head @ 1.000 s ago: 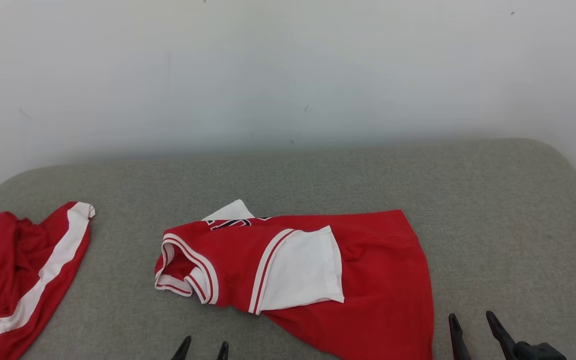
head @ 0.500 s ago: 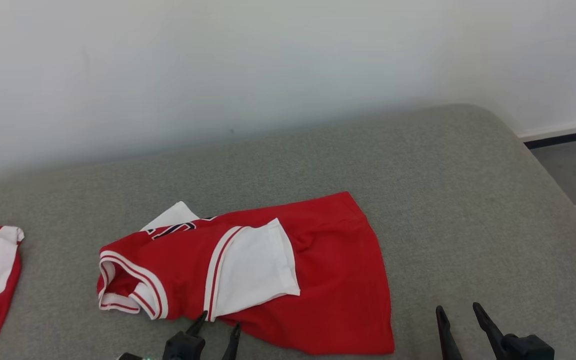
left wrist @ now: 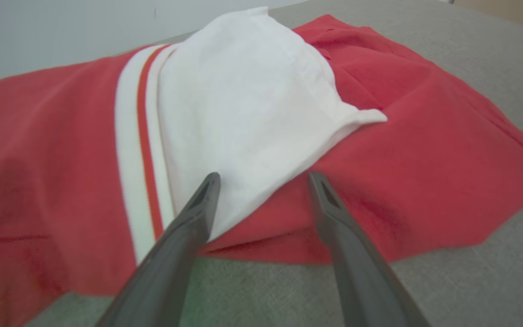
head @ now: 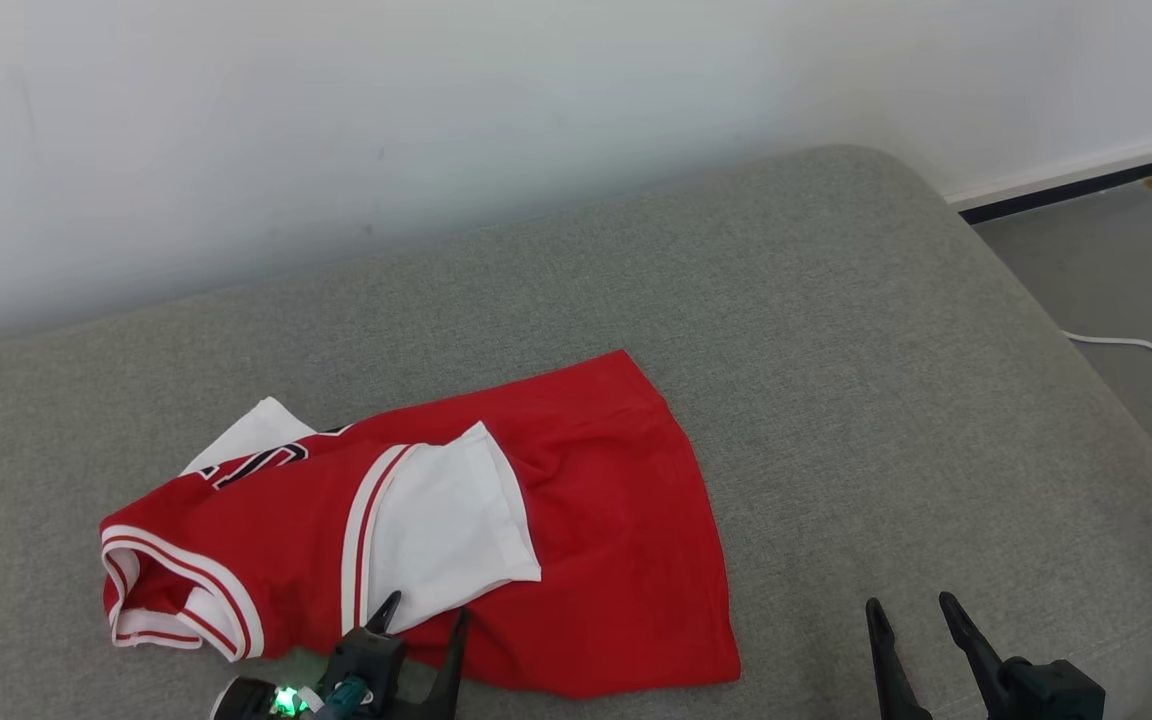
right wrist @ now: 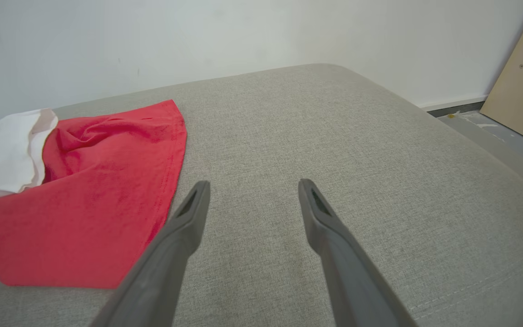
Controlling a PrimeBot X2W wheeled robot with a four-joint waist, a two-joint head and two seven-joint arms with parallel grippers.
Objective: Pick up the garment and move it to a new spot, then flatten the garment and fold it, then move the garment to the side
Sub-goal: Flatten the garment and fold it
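The wall (head: 436, 100) stood pale behind the grey cushion (head: 836, 300), which was my whole work surface. A strip of floor (head: 1116, 250) ran off past its right end.

The garment (head: 616, 520) lay on the front left part of the cushion, a red jersey with white trim. It was not flat. Its white sleeve (head: 436, 530) was turned over onto the red body, the striped opening at the left end stood bunched, and the cloth under the sleeve held wrinkles. The right hem ran fairly straight and lay down on the cushion.

From that I judged the task to be at the flattening, or close to it. Nothing was lifted, but the pick-up was already made. The flattening, the fold and the move to the side were all left, since no neat fold showed anywhere.

My left gripper (head: 426, 610) was at the near edge of the garment with its jaws spread wide. In the left wrist view its tips reached just over the lower edge of the sleeve, where white met red. They held nothing, and I could not tell whether they touched the cloth.

My right gripper (head: 908, 603) was spread just as wide over bare cushion, near the right hem but apart from it, and held nothing.

A thin white cable (head: 1136, 345) lay on the floor.
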